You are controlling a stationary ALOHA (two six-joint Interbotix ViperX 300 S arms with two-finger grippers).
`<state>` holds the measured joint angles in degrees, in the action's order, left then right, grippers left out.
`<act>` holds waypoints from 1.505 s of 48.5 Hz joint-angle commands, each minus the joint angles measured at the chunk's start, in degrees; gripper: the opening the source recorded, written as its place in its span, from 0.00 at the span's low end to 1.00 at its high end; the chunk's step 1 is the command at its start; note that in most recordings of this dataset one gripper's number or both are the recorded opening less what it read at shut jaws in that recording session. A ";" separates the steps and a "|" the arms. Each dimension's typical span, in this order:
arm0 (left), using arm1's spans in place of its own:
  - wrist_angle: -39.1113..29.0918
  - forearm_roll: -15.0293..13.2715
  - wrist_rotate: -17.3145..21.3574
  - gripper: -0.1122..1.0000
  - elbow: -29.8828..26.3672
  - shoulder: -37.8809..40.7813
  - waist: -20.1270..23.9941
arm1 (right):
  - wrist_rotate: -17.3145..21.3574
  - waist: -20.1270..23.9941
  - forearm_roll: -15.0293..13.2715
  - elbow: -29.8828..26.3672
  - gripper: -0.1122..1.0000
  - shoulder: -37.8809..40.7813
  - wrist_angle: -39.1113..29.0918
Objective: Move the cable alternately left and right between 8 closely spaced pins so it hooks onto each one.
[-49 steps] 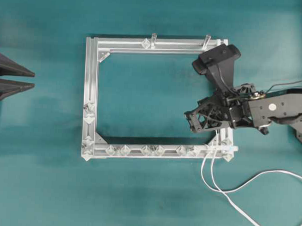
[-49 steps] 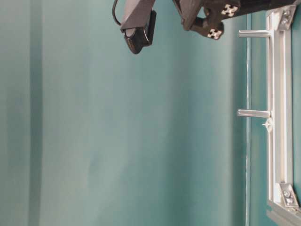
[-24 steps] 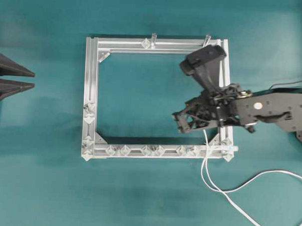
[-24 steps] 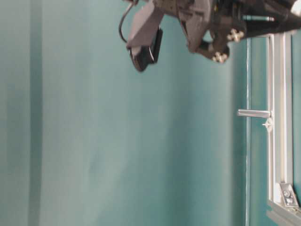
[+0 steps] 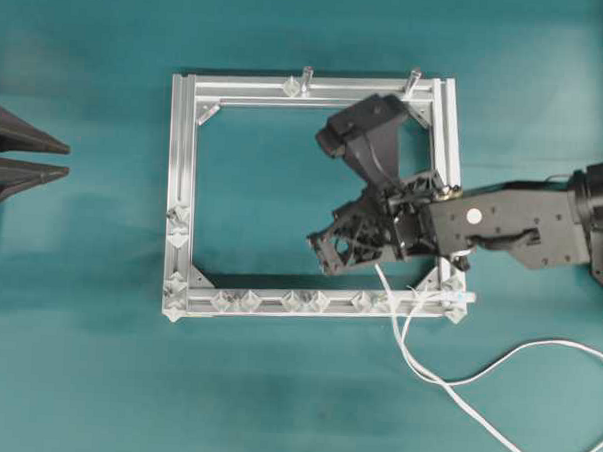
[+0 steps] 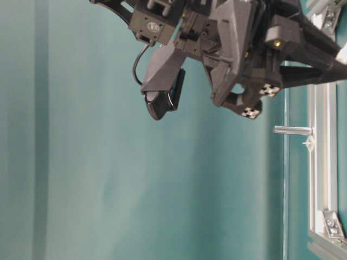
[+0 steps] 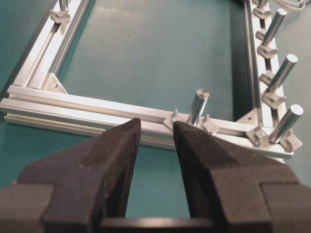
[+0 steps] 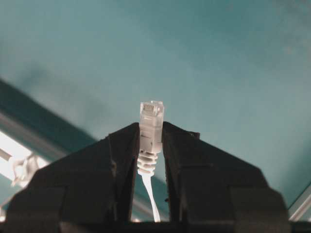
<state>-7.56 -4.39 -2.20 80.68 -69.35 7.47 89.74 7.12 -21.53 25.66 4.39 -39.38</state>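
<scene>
Colours, current frame
Desk (image 5: 75,376) plain teal; frame (image 5: 179,181) silver aluminium; cable (image 5: 495,370) white with pale clear plug (image 8: 151,125); right tool (image 8: 148,145) and left tool (image 7: 155,145) matte black.

One rectangular aluminium frame (image 5: 183,151) lay on one counter (image 5: 75,376). One white cable (image 5: 496,367) ended in one plug (image 8: 151,116). Two pincers appeared: one left pincer (image 7: 156,130) and one right pincer (image 8: 149,128). Two round posts (image 5: 306,78) stood on the far rail. The diamond studs (image 5: 234,301) on the near rail formed three clear pairs.
</scene>
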 commanded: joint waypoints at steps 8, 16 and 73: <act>0.53 0.18 -0.44 0.43 -0.79 0.35 -0.18 | 0.35 3.43 2.20 -1.49 0.26 0.00 0.26; 0.53 0.18 -0.44 0.43 -0.62 0.35 -0.18 | 0.44 5.19 3.60 -2.29 0.26 0.18 0.26; 0.62 0.18 -0.44 0.43 -0.79 0.35 -0.18 | 2.46 9.23 6.68 -5.01 0.26 1.93 0.09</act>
<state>-7.56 -4.39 -2.20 80.68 -69.35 7.47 92.11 16.00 -14.94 21.80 7.03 -39.38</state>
